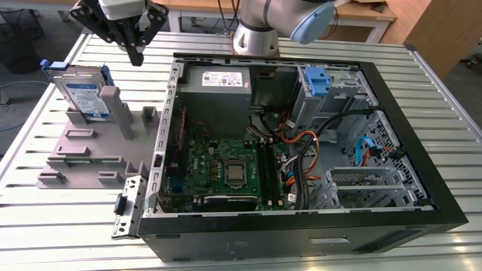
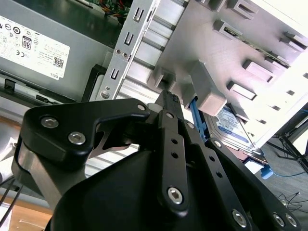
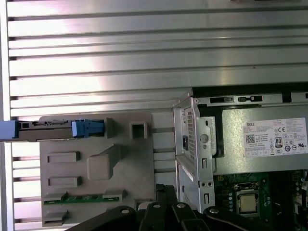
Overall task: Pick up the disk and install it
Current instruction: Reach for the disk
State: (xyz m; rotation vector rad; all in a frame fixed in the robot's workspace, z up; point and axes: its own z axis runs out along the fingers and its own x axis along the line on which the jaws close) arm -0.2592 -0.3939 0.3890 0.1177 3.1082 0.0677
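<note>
One disk — upright, apart from seemingly closed jaws.

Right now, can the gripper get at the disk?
Probably yes. The disk stands upright in the grey stand with its top edge bare, and the gripper hangs above it, a little toward the exterior view's right, with nothing between them. Its fingers look shut, so it would have to open first.

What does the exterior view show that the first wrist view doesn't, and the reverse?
Exterior view: the arm's silver base and the narrow upright blue plastic latch. First wrist view: the upper edge of the blue-framed silver metal disk, end-on. Both: that disk standing in the grey plastic fixture, the grey metal box, the black tool.
</note>
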